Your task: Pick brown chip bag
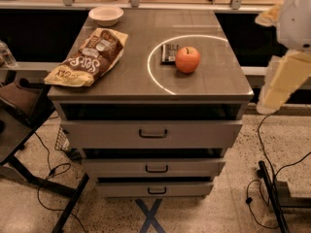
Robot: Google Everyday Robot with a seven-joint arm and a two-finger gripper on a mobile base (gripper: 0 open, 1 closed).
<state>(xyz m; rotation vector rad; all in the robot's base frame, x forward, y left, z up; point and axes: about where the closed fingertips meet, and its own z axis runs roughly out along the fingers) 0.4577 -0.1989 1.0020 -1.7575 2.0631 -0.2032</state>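
The brown chip bag [88, 57] lies flat on the left part of the grey cabinet top [214, 81], brown in the middle with white lettering and tan-yellow ends. My gripper [281, 84] hangs at the right edge of the view, beyond the cabinet's right side. It is far from the bag and holds nothing that I can see. A red apple [187, 59] stands right of centre, with a small dark flat packet [169, 53] touching its left side.
A white bowl [106, 15] sits at the back left of the top. A bright ring of light circles the apple. Three drawers [153, 133] stand slightly open below. A dark chair [19, 106] is at the left. Cables lie on the floor.
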